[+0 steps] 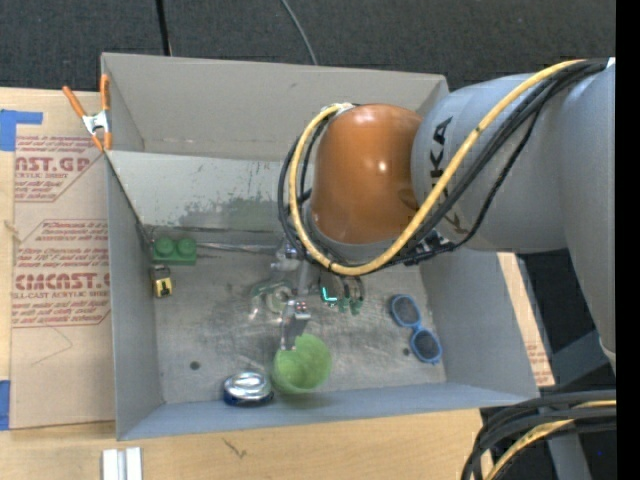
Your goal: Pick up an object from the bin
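Green ball (304,366) seemingly touches tool (294,332).

Even, fairly bright light, soft sheen on the orange wrist cover (365,173), faint shadow on the bin floor (205,340).

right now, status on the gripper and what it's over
Gripper low in bin, over edge of green ball by the near wall. Silver tin close beside ball. Blue sunglasses off to the side, apart.

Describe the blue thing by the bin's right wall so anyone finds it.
Go to the right wall of the grey bin. Beside it lie small blue sunglasses. Two round lenses set them apart from the green ball to their left.
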Controlling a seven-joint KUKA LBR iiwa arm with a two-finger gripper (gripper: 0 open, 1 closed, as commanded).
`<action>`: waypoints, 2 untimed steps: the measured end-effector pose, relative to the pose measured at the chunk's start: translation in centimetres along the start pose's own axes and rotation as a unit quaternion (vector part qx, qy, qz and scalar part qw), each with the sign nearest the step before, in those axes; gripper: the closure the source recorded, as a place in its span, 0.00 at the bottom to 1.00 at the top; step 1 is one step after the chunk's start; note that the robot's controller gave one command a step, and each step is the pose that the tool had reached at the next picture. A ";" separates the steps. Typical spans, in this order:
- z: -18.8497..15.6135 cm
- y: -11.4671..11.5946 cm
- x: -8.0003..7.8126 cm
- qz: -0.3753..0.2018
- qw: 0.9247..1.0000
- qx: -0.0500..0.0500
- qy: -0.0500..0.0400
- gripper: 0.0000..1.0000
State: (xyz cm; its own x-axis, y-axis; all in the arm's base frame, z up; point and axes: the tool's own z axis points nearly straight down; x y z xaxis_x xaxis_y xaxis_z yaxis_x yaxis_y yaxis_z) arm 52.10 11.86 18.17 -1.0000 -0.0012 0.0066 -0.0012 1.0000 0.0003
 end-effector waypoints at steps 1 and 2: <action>9.7 -1.9 3.8 -0.108 0.994 0.000 -0.010 0.00; 9.5 -1.9 3.7 -0.107 0.994 0.000 -0.010 1.00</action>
State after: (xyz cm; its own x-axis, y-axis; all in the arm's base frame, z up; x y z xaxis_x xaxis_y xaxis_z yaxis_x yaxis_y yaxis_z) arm 48.29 9.93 8.67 -0.9766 -0.2147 -0.0131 -0.2147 0.9767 0.0002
